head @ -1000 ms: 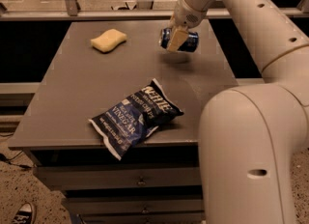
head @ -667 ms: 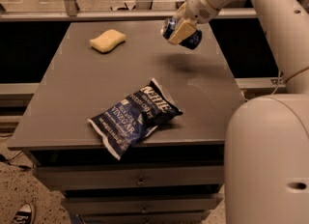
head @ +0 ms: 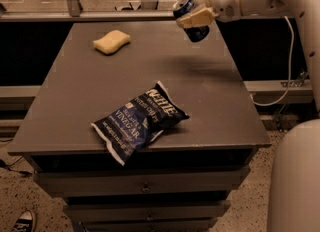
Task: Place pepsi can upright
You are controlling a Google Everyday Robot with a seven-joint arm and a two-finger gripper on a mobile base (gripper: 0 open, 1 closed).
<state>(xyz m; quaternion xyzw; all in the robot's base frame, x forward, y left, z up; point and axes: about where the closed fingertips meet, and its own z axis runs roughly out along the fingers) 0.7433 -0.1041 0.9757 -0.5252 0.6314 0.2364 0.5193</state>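
Note:
The pepsi can, small and dark blue with a silver top, is held tilted in the air above the far right part of the grey table. My gripper reaches in from the upper right and is shut on the can, its pale fingers wrapped across its middle. The can's silver top points up and to the left. The can touches nothing else; its shadow lies on the table below.
A dark blue crinkled chip bag lies near the table's front edge. A yellow sponge lies at the far left. A rail and glass run behind the table. A white cable hangs at the right, and part of my white arm fills the lower right.
My gripper has turned the pepsi can more upright, moving it slightly up. The arm has swung out to the right. The chip bag and sponge have not moved.

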